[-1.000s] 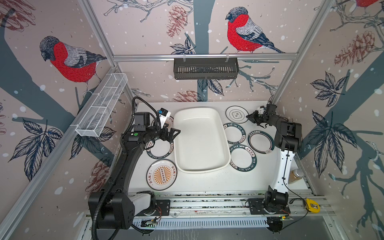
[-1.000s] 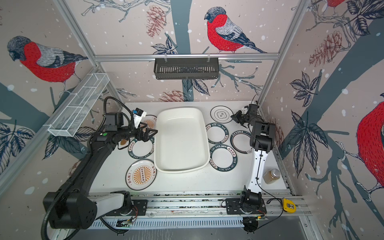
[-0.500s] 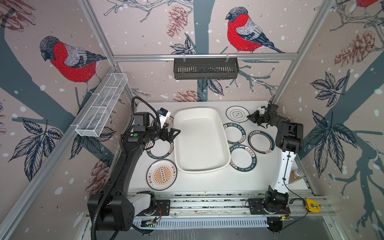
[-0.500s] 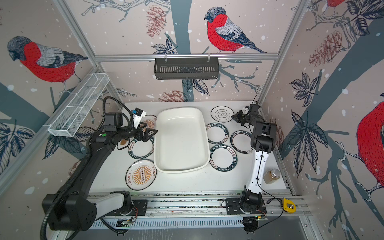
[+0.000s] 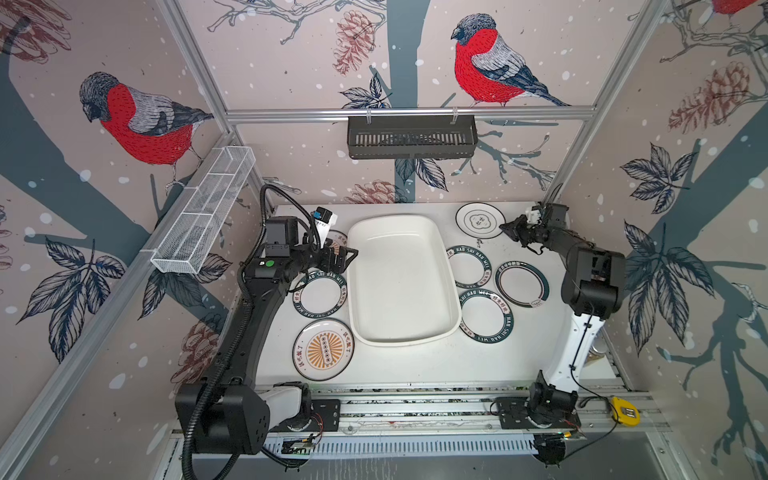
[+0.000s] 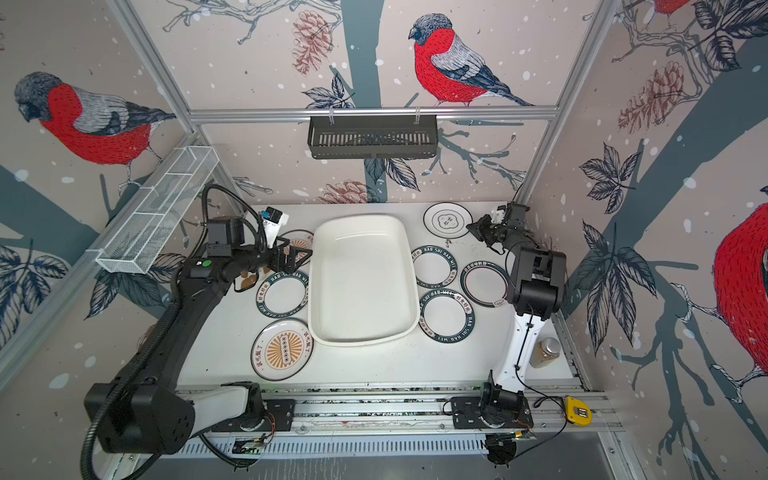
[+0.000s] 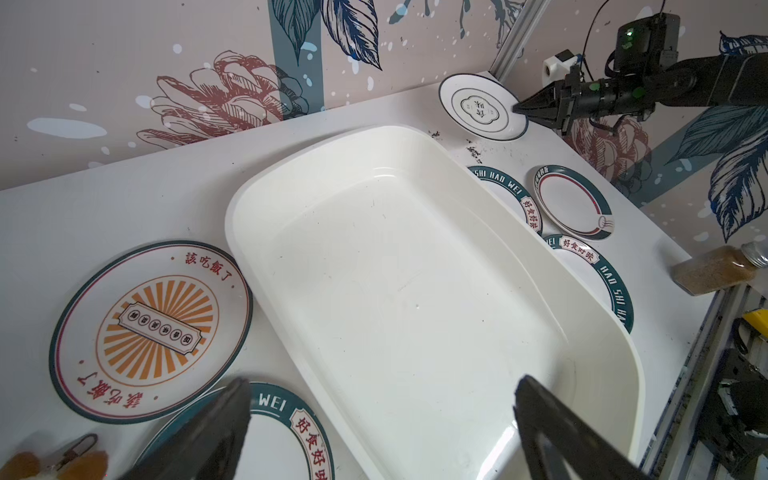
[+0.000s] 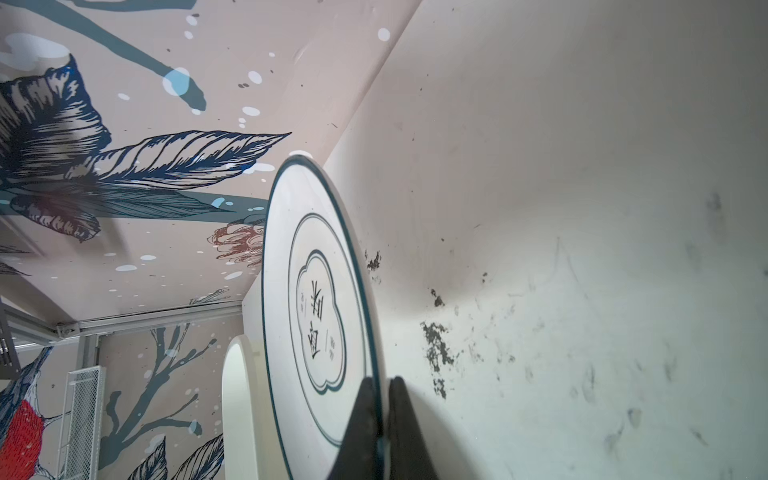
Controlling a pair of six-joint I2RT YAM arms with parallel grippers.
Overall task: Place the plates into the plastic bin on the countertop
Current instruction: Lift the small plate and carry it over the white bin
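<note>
Clamping the right edge of the black-ringed plate (image 5: 479,220), far right on the countertop (image 5: 415,368), the right gripper (image 5: 506,227) has jaws pinched on its rim; left gripper (image 5: 350,254) spread wide above left rim of plastic bin (image 5: 399,286); other plates (image 5: 320,295) flat beside bin.

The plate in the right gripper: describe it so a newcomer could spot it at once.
Find the large white plastic bin in the middle of the countertop. Just past its far right corner, near the back wall, is the plate, its rim pinched by the right gripper. Unlike its neighbours with broad green lettered bands, it bears only thin dark rings around a small scalloped emblem.
</note>
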